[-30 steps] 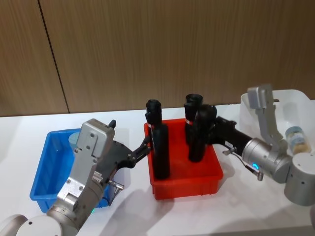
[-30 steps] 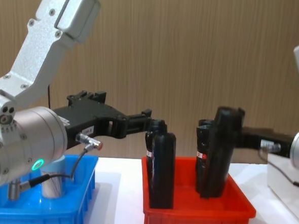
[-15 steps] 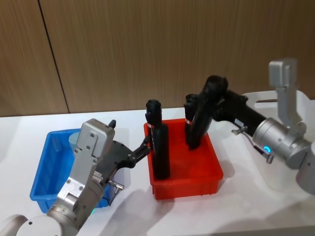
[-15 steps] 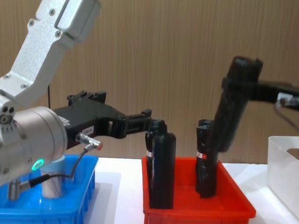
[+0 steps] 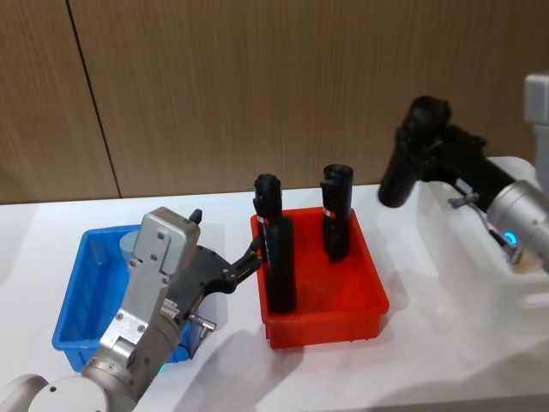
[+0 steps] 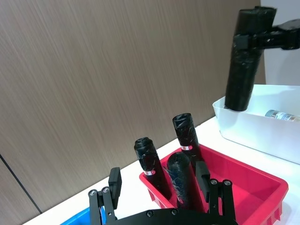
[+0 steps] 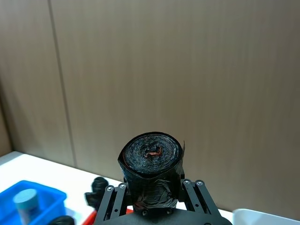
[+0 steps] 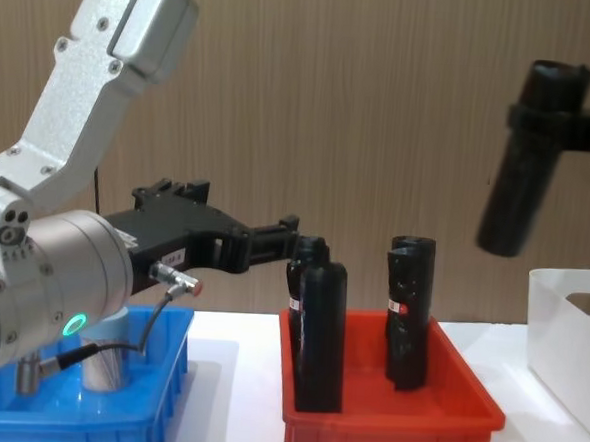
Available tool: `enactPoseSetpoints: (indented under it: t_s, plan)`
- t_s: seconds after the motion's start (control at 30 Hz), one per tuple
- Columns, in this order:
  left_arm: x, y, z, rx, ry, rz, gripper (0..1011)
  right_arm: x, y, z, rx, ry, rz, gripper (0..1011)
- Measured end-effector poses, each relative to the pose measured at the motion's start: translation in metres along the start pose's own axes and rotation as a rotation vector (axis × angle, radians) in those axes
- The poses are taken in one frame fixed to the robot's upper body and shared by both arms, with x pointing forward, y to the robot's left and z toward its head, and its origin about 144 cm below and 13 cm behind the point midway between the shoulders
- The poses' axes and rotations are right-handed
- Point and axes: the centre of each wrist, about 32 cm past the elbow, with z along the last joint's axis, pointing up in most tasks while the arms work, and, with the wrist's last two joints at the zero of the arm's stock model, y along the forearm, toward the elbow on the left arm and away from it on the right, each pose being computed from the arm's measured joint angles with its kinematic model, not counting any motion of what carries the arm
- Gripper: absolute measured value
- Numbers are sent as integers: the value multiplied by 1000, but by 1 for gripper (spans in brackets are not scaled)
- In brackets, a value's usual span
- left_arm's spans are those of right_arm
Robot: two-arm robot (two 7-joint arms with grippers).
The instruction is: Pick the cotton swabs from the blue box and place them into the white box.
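We take the red bin [image 5: 322, 287] on the bench [image 5: 232, 369] as landmark. The right hand [image 5: 420, 142] is up in the air to the right of the red bin, between it and the white box [image 8: 574, 333], clamped on a tall black roll [image 8: 527, 160] that hangs tilted, clear of everything. In the right wrist view we see the roll's end [image 7: 151, 161] squeezed between both fingers [image 7: 196, 201].

The left hand [image 5: 249, 262] sits just left of the red bin, over the gap to the blue box [image 5: 81, 296], fingers spread apart with nothing between them; its fingertips [image 8: 292, 229] are close to the nearest roll.

Three black rolls [image 5: 279, 262] stand upright in the red bin, two at its left side, one [image 5: 336, 215] at the back right.

One tub of cotton swabs [image 5: 133, 245] stands in the blue box, left of the red bin, partly hidden by the left arm. Another swab tub [image 6: 279, 115] lies on its side in the white box, right of the red bin.
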Motion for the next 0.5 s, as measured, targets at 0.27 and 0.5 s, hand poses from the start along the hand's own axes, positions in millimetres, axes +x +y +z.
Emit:
enactPoseSetpoints:
  t_s: [0.27,0.5]
  plan:
    - [0,0,0,0,0,0,1004,19,-14,5,-20,-40,-91,485]
    - [0,0,0,0,0,0,1004,35,-23,3,-46,-60,-160,485]
